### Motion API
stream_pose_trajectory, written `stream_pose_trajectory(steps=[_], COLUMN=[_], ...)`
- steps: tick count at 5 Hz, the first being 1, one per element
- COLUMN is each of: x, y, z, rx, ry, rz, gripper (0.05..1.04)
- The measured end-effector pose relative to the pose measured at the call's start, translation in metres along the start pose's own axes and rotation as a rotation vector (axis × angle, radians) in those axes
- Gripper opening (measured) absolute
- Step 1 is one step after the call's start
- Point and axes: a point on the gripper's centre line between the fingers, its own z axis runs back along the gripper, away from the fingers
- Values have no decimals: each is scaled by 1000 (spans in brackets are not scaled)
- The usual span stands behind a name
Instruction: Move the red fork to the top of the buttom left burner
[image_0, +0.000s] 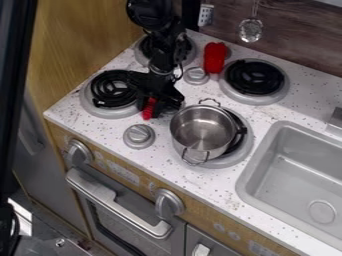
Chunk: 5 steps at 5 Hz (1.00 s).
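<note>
The bottom left burner (87, 103) has its black coil bare on top; no fork lies on it, so the goal is not yet met. Just to the right of its rim, and above the silver knob (139, 136) on the speckled desk (107, 128), is the red fork (149, 109). One red end shows beneath the gripper; the rest is hidden. What is left, as I judge it, is a secure grasp if there is none, a short move to the left, and a release over the coil.

The black gripper (159, 107) is low over the gap between this burner and the steel pot (202, 128), pointing down. I cannot tell whether it is open, or closed on the fork. The arm (160, 57) comes in from the top edge and hangs nearly upright, partly covering the back left burner (192, 52). Lifting clear of the coil looks wise, since its raised rings could catch the fork.
</note>
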Motion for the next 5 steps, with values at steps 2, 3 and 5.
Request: stream_pose_trajectory(steps=[2,3,5], x=[4,17,27], y=[4,24,81], z=[29,34,19], rx=[-93,-93,-55], ry=[-33,-77,-20], rz=[106,168,265], gripper=[381,381,381])
